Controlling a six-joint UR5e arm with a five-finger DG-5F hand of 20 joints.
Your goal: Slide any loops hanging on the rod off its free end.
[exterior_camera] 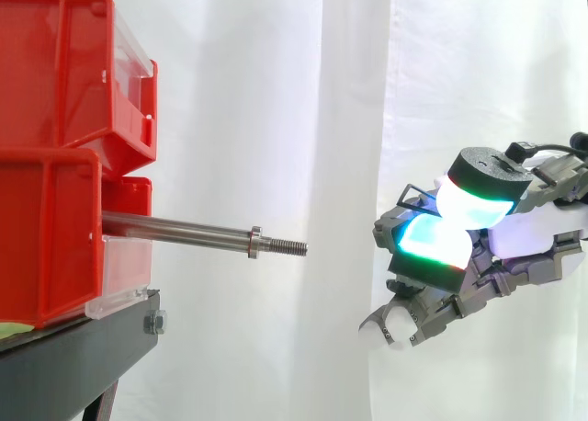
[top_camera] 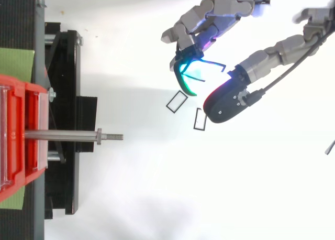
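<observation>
Robot hand (exterior_camera: 501, 272) at frame right, fingertip pads close together, well apart from steel rod (exterior_camera: 184, 228) at left, projecting from red bins (exterior_camera: 50, 210) on black stand (exterior_camera: 73, 366).

Level side view, overhead top view — both on the rod (exterior_camera: 179, 228)

Rod (exterior_camera: 184, 230): smooth shiny metal w/ threaded tip. Bins (exterior_camera: 55, 72): glossy red plastic, clear plastic fronts. Stand (exterior_camera: 73, 366): matt black. Curtain (exterior_camera: 276, 90): soft white cloth. Hand (exterior_camera: 514, 256): matt grey, translucent pads (exterior_camera: 432, 242).
</observation>
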